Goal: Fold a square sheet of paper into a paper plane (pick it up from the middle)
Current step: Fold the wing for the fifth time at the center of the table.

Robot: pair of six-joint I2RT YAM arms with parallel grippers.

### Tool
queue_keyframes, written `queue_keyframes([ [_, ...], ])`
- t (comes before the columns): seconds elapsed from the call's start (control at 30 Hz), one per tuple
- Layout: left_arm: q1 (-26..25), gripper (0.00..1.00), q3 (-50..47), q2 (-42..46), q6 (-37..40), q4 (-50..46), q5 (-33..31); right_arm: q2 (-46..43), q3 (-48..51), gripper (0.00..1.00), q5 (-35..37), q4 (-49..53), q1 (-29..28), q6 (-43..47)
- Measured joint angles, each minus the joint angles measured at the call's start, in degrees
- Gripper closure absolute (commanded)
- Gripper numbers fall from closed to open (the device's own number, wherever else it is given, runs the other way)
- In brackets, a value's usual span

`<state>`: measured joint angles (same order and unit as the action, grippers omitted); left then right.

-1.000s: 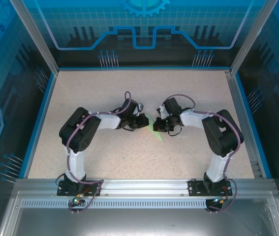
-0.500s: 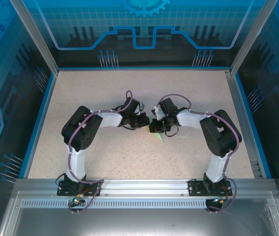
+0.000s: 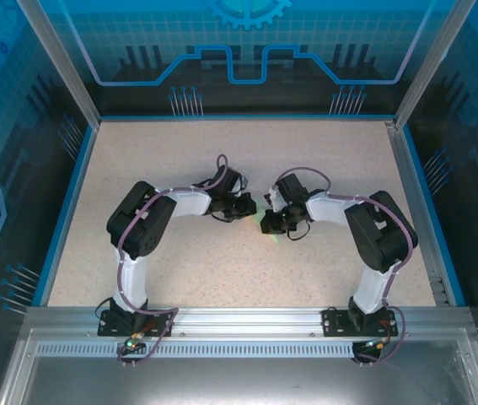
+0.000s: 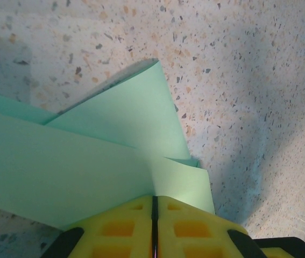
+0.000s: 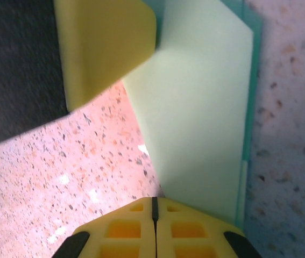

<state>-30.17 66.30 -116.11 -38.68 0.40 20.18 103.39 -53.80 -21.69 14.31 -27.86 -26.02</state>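
in the left wrist view, left gripper [image 4: 154, 200] at the bottom edge, yellow fingers [image 4: 114, 228] slightly apart with just a thin dark seam between, at the near edge of the paper [image 4: 77, 161]. pale green, plain, already folded: one broad layer spread to the left, a second layer raised behind it and ending in a corner at the top, a smaller layer peeking out low on the right. beneath, speckled beige table [image 4: 249, 64], soft shadow to the right of the paper. in the right wrist view, right gripper [image 5: 154, 203] closed tight, fingers touching, nipping the bottom of a long pale panel of the same paper, with a darker green strip along its right side. top left of that view, one yellow finger [image 5: 104, 48] of the left gripper against the paper's upper left edge; beside it a dark blurred shape, hard to identify. table there tinged pink to the left of the paper. from above, left arm [image 3: 142, 221] and right arm [image 3: 379, 228] bent inward at mid-table, black gripper heads near each other, the right one slightly closer to the bases. paper between them, mostly hidden, just a faint green sliver below the right head. lifted clear of the table or resting on it: impossible to tell.
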Motion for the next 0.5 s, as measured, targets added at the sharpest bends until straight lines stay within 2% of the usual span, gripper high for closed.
queue_keyframes([
  [0.5, -0.07, 0.89, 1.16, -0.39, 0.02, -1.70, -0.26, -8.98, 12.04, 0.94, -2.84, -2.60, 4.09, -0.52],
])
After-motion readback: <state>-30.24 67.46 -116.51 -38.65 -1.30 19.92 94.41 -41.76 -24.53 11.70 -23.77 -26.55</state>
